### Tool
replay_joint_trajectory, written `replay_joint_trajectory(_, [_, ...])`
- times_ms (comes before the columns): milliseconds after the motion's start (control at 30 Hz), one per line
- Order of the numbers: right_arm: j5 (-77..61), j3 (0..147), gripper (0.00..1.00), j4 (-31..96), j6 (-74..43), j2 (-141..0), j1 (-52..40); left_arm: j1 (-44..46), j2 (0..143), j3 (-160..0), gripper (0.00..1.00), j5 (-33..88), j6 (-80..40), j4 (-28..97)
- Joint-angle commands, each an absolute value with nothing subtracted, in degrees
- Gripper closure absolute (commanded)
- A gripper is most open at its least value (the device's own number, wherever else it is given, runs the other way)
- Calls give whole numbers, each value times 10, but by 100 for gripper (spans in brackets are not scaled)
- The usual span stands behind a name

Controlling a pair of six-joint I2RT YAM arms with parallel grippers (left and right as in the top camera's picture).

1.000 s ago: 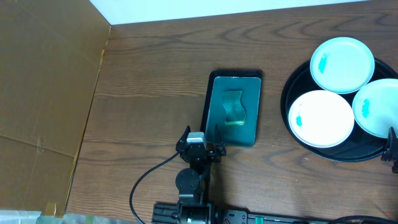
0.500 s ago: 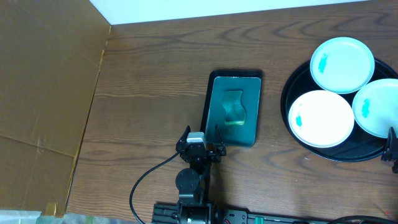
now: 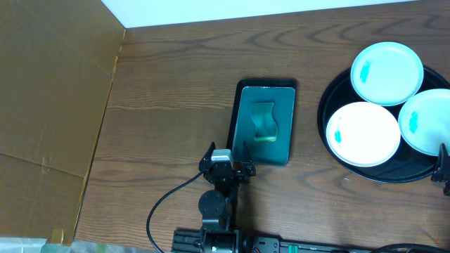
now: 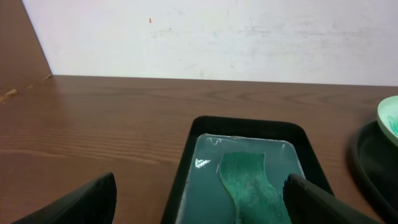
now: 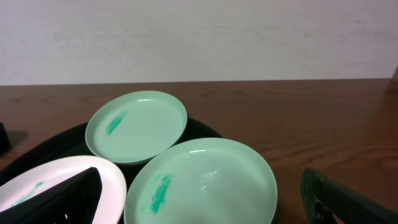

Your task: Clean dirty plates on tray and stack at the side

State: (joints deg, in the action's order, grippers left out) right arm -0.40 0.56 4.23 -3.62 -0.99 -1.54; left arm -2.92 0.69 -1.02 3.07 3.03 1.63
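Three dirty plates lie on the round black tray (image 3: 337, 163) at the right: a far one (image 3: 387, 72), a near-left one (image 3: 363, 133) and a right one (image 3: 427, 121), each with a teal smear. In the right wrist view they show as the far plate (image 5: 137, 126), the near plate (image 5: 202, 183) and a white plate (image 5: 37, 186) on the tray (image 5: 56, 146). My right gripper (image 5: 205, 205) is open just before the near plate; overhead it sits at the right edge (image 3: 443, 169). My left gripper (image 3: 226, 169) is open, near the teal tray's near end (image 4: 199, 202).
A small rectangular teal-green tray (image 3: 266, 121) with a green sponge (image 3: 264, 121) stands mid-table; it shows in the left wrist view (image 4: 242, 168) with the sponge (image 4: 249, 183). A brown cardboard sheet (image 3: 49, 105) covers the left. A white wall (image 4: 205, 37) bounds the far side.
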Motion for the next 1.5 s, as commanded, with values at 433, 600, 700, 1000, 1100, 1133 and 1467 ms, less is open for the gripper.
replay_joint_trajectory(433, [-3, 3, 1, 43, -29, -9, -12, -31, 2, -2, 14, 25, 36, 39])
replay_joint_trajectory(600, [-3, 3, 1, 43, -29, -9, -12, -31, 2, -2, 14, 26, 34, 29])
replay_joint_trajectory(700, [-3, 3, 1, 43, -29, -9, -12, -31, 2, -2, 14, 91, 2, 33])
replay_joint_trajectory(1000, [-3, 3, 1, 43, -29, -9, -12, -31, 3, -3, 14, 264, -196, -54])
replay_joint_trajectory(1100, [-3, 3, 1, 43, -29, -9, -12, -31, 3, -3, 14, 274, -237, -148])
replay_joint_trajectory(1133, [-3, 3, 1, 43, -29, -9, -12, -32, 3, -3, 14, 284, -237, -198])
replay_joint_trajectory(1467, [-3, 3, 1, 43, -29, -9, -12, -32, 58, -111, 14, 274, -141, -254])
